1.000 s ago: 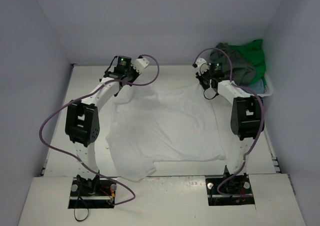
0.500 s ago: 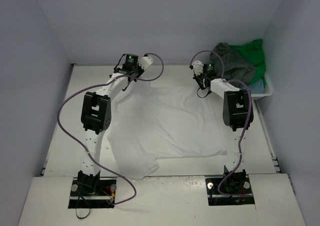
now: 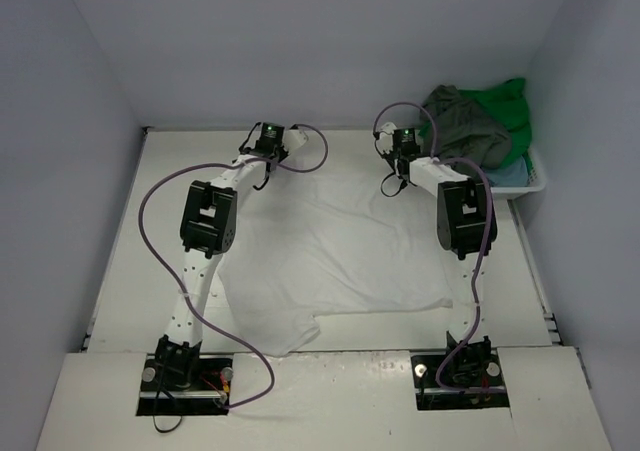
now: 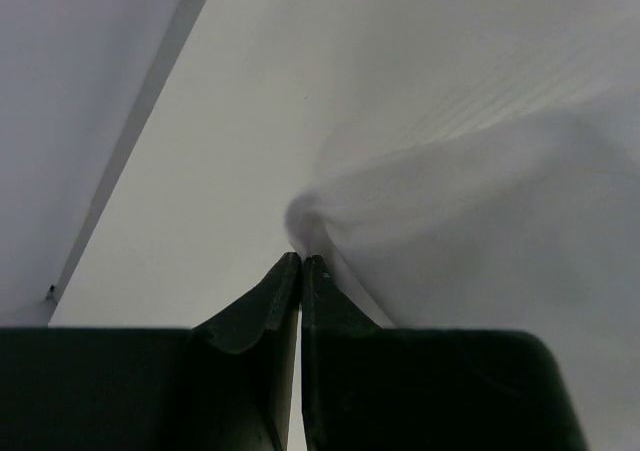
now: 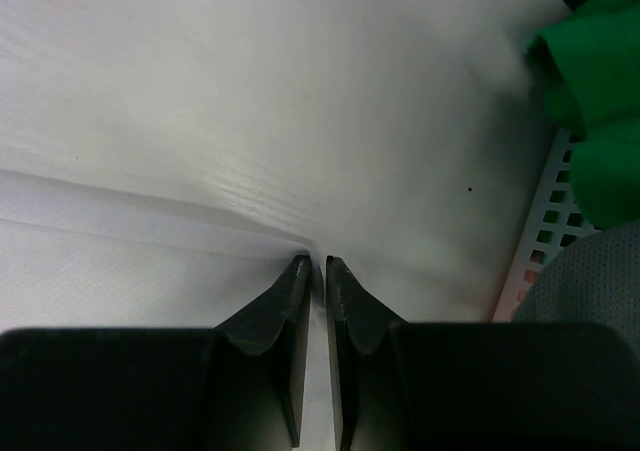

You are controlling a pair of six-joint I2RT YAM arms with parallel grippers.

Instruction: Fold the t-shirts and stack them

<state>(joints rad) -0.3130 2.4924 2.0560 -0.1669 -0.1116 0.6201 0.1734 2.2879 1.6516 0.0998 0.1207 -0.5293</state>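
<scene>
left claw (image 4: 301, 258) pinched shut on a far corner of the white t-shirt (image 3: 330, 251) lying spread on the table (image 3: 125, 261), right claw (image 5: 313, 261) barely parted at its far edge; spreading looks done, so next probably comes full release, then folding.

Just beyond the closed tips of the left gripper (image 4: 301, 259), the bunched white shirt (image 4: 470, 221) is out of focus and runs off the picture to the fingers' right. Whether its hem sits inside the narrow gap of the right gripper (image 5: 318, 261) cannot be told. To the right of those fingers, the picture's edge cuts off the green shirt (image 5: 590, 81), the grey shirt (image 5: 595, 276) and the basket (image 5: 540, 241).
</scene>
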